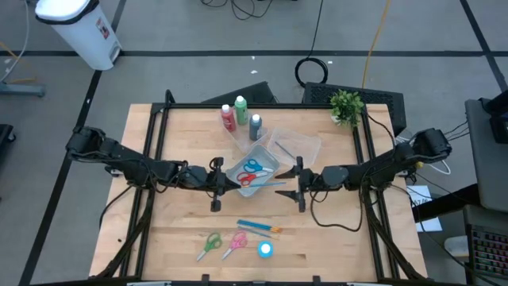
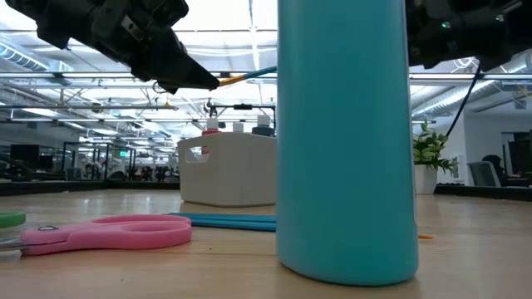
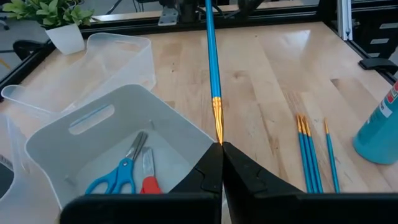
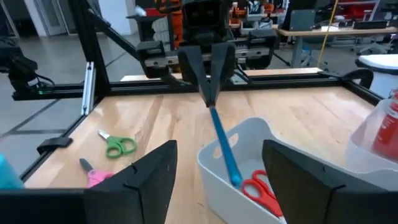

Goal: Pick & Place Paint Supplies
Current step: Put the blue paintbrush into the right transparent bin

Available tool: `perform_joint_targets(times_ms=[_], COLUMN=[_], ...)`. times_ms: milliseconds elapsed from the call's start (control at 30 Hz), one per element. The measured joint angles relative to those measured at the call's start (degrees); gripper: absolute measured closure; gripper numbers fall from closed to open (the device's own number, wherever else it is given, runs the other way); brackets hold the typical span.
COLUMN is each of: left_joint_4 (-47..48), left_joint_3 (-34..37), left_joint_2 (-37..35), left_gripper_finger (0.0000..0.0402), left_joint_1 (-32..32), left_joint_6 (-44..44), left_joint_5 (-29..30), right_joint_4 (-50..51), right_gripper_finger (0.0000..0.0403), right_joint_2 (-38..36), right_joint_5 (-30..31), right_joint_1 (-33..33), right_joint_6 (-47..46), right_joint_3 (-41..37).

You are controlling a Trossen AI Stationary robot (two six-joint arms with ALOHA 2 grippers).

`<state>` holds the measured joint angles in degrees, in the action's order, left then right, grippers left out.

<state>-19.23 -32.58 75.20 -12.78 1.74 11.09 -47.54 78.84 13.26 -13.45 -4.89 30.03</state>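
Note:
My left gripper (image 3: pixel 221 149) (image 1: pixel 236 183) hangs above the table's middle, shut on a thin blue orange-tipped brush (image 3: pixel 210 62) (image 1: pixel 266 184). The brush points toward my right gripper (image 4: pixel 219 149) (image 1: pixel 295 184), which is open. Its two fingers stand wide on either side of the brush's blue end (image 4: pixel 234 174) without touching it. Below lies a white tub (image 3: pixel 124 106) (image 1: pixel 262 149) with blue scissors (image 3: pixel 115 180) and red scissors (image 4: pixel 261 190) inside. On the near table lie more brushes (image 1: pixel 258 228), green scissors (image 1: pixel 209 244), pink scissors (image 1: pixel 236 244) and a light blue bottle (image 1: pixel 265 249). My left gripper pinches the brush at its orange-tipped end (image 3: pixel 218 138) between the free ends of its two fingers (image 2: pixel 195 77). The fingers slant down from the table's left and lie along the brush. The brush is lifted clear, about level, above the tub's near edge.
Red (image 1: pixel 228 117), green (image 1: pixel 240 110) and grey (image 1: pixel 255 127) bottles stand behind the tub. A clear tub (image 1: pixel 295 144) sits to the right, and a small potted plant (image 1: pixel 347 106) stands at the far right corner. Black frame rails run along the table's sides.

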Motion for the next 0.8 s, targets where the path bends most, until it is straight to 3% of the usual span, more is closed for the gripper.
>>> perform_joint_targets(times_ms=[567,800], left_joint_4=[0.5,0.6], left_joint_3=[0.0,0.0], left_joint_2=[0.0,0.0], left_gripper_finger=[0.0399,0.0398], left_joint_1=[0.0,0.0], left_joint_6=[0.3,0.3], left_joint_5=[0.0,0.0], right_joint_4=[2.8,3.1], right_gripper_finger=[0.0178,0.0214], right_joint_2=[4.8,4.8], right_joint_5=[0.0,0.0], right_joint_1=[1.5,1.5], right_joint_6=[1.5,1.3], right_joint_3=[4.4,4.3])
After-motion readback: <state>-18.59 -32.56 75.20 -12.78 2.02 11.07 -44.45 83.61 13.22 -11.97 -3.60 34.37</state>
